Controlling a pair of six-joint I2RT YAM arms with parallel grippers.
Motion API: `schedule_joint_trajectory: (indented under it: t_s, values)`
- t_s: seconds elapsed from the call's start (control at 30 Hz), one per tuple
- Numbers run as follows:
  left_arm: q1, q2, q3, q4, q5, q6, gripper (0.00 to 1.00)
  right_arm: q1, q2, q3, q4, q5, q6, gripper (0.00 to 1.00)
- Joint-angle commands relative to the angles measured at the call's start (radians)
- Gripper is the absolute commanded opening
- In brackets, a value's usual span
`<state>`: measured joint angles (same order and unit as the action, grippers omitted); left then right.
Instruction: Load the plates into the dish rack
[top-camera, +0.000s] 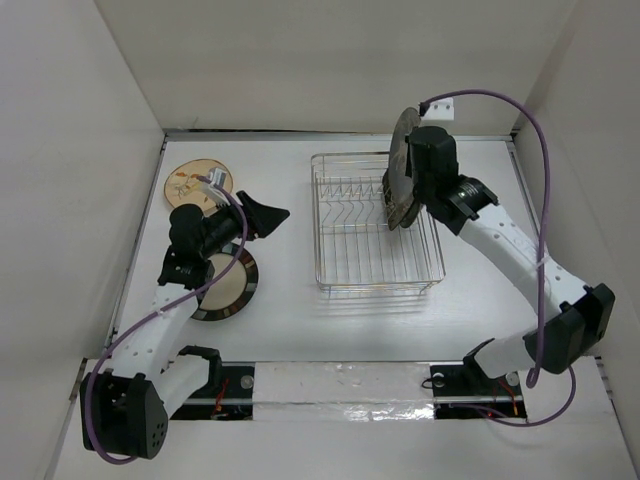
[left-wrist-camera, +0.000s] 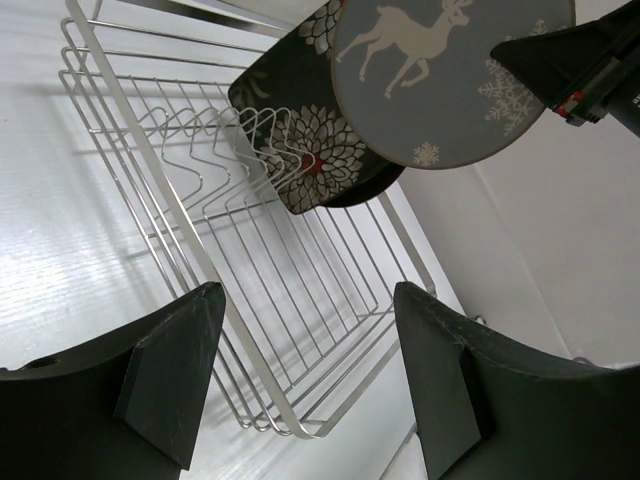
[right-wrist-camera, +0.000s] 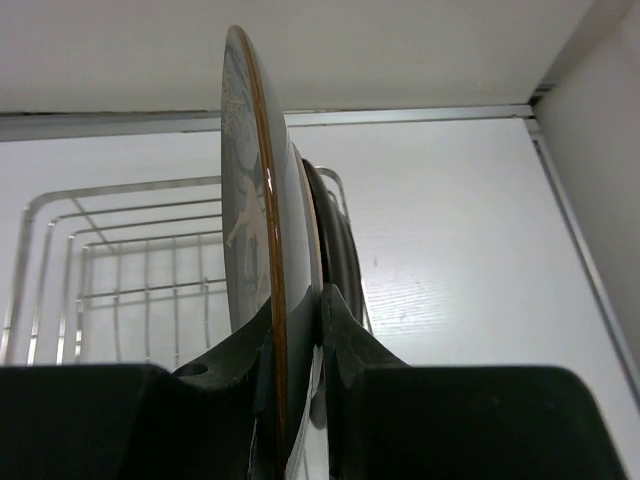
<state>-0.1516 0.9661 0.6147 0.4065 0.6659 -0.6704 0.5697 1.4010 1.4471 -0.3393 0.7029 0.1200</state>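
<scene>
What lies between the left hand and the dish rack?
Nothing: in the top view, only bare table separates the left hand from the dish rack.

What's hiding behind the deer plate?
A black flowered plate, standing in the dish rack. The deer plate covers much of it, so its far side cannot be seen.

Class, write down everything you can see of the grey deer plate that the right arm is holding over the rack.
The deer plate is round and ceramic-looking, with a glossy grey-blue face bearing a white deer and snowflakes, and a thin brown rim. The right claw grips its edge, one finger on each face, holding it upright on edge over the right part of the dish rack. The black flowered plate stands close behind it; whether they touch cannot be told.
</scene>
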Motion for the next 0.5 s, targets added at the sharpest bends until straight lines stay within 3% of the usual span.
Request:
schedule_joint_trajectory:
  t_s: [0.0,0.47]
  values:
    - [-0.008,-0.032,0.013,0.014,-0.023,0.046,0.65,-0.002,0.003,0.099,0.066,0.110,-0.051,0.00]
    - [-0.008,0.032,0.033,-0.009,-0.017,0.066,0.65,-0.021,0.133,0.041,0.097,0.040,-0.039,0.00]
